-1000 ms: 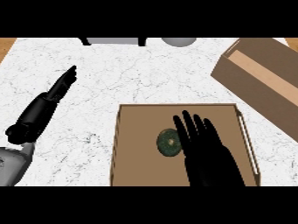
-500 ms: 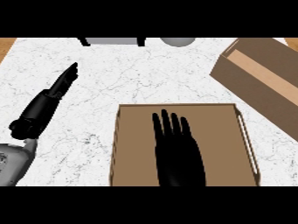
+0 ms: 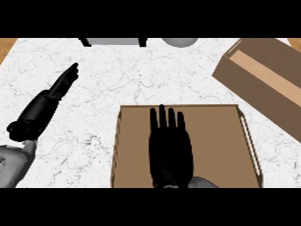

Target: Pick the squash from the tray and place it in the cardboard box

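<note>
Right now the right hand (image 3: 170, 150) lies flat over the middle of the tray (image 3: 227, 132), its fingers straight and spread apart, pointing toward the far side. That spread-out pose suits a hand lowering onto something small before closing round it, and it covers the spot where the squash would be; the squash itself cannot be seen, so it is judged to lie hidden beneath the palm. Nothing shows the fingers curled round anything, so the hand reads as open and holding nothing, and whether it touches the squash underneath cannot be told.

The tray sits on the near part of the white marbled bench (image 3: 126, 84), square to the robot, which keeps it within easy reach of that arm. The cardboard box (image 3: 276, 84) stands to the far right, turned at an angle and partly past the picture's edge, near the tray's far right corner but apart from it, so the carry would be a short one.

At the left, the left hand (image 3: 65, 81) rests above the bench with fingers straight, well clear of the tray, out of the working arm's way.
</note>
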Robot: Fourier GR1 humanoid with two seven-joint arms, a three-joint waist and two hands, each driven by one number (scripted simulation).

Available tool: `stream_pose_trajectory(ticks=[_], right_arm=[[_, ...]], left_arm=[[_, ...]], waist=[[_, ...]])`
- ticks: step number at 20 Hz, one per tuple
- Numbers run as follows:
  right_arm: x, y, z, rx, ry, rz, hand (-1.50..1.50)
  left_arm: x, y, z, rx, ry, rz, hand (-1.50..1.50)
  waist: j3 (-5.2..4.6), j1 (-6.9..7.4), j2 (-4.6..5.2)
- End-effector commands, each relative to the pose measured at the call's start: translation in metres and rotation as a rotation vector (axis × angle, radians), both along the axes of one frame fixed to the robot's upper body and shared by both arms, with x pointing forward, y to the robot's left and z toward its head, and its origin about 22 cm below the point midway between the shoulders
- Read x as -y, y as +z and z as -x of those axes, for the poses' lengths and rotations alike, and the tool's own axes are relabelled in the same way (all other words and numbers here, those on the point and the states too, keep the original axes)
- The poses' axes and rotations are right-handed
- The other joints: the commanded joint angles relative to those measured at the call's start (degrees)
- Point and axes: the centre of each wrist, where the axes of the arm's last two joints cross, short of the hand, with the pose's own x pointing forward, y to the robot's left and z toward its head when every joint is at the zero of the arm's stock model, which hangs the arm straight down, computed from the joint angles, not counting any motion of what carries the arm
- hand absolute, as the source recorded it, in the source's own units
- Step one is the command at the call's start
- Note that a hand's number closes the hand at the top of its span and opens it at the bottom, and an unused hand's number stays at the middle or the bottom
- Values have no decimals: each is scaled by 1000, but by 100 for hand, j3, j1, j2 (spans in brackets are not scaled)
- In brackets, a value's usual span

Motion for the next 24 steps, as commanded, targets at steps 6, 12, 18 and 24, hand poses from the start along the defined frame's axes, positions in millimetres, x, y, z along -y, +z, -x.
stream_pose_trajectory(ticks=[6, 12, 18, 24], right_arm=[[-7, -19, -24, -60, -205, 133, -150], [-15, -30, -2, -70, -185, 136, -150], [-11, -54, -16, -94, -175, 119, -150], [-7, -51, -20, -106, -222, 150, -150]], left_arm=[[-3, -3, -6, 12, 9, 5, 0], [2, 6, 2, 5, 4, 2, 0], [6, -15, 0, -3, 14, 13, 0], [-4, -11, 14, -10, 10, 14, 0]], waist=[[2, -38, 17], [6, -19, -3], [5, -32, 16], [6, -6, -6]])
